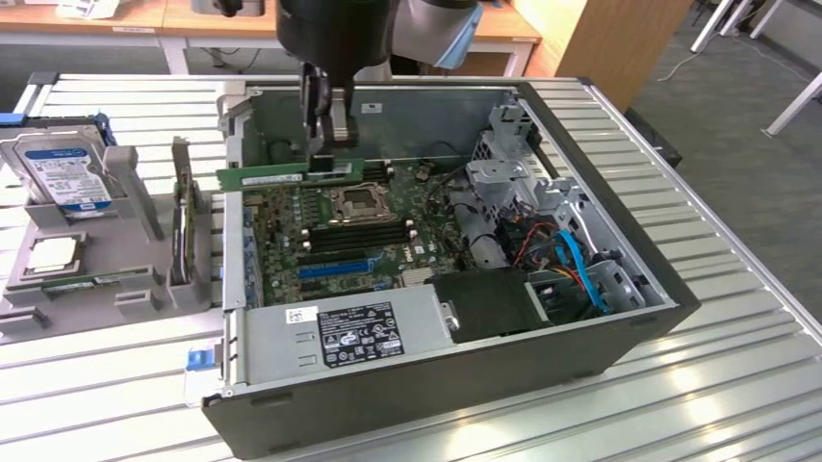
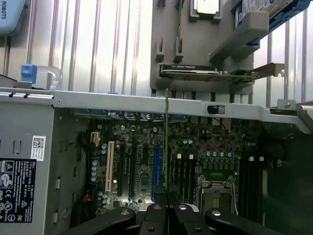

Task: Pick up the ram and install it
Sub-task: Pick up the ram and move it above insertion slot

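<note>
gripper (image 1: pixel 330 154) clamped on ram (image 1: pixel 264 176) | above motherboard (image 1: pixel 337 241) | cpu socket (image 1: pixel 356 204) near | case wall (image 1: pixel 234 125) by ram's end

"ROBOTS" reads sideways on the light-blue cap (image 2: pixel 11 18)

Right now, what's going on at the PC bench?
The arm's gripper is shut on the ram, holding it on edge over the open computer case, above the motherboard near its far edge. The stick is not seated in a slot; the memory slots beside the CPU socket look empty. On the holder at the exterior view's left sit the hard drive and the expansion card.
</note>
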Action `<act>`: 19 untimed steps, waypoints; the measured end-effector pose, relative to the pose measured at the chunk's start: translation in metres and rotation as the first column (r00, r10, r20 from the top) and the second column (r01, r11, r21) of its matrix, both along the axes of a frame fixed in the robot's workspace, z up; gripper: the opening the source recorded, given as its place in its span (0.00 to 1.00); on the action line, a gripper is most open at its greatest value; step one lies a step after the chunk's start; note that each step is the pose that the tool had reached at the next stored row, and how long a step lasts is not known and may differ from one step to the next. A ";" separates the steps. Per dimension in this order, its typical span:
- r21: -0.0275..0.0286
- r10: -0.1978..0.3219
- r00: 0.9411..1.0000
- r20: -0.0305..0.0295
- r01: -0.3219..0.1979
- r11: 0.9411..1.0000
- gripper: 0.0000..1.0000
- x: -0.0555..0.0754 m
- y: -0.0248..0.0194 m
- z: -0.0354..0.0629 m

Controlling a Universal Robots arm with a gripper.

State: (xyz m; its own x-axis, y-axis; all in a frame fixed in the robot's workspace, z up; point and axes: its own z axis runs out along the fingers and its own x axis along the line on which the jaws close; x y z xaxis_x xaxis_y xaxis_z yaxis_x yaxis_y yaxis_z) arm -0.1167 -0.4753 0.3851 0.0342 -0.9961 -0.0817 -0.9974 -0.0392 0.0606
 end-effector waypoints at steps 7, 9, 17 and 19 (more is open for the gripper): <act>0.000 0.002 1.000 -0.001 -0.002 1.000 0.12 0.017 -0.0006 0.0000; 0.000 0.002 1.000 -0.001 -0.002 1.000 0.12 0.022 -0.0008 0.0000; 0.000 0.004 1.000 -0.002 -0.004 1.000 0.12 0.040 -0.0015 0.0000; 0.000 0.004 1.000 -0.002 -0.004 1.000 0.12 0.044 -0.0017 0.0000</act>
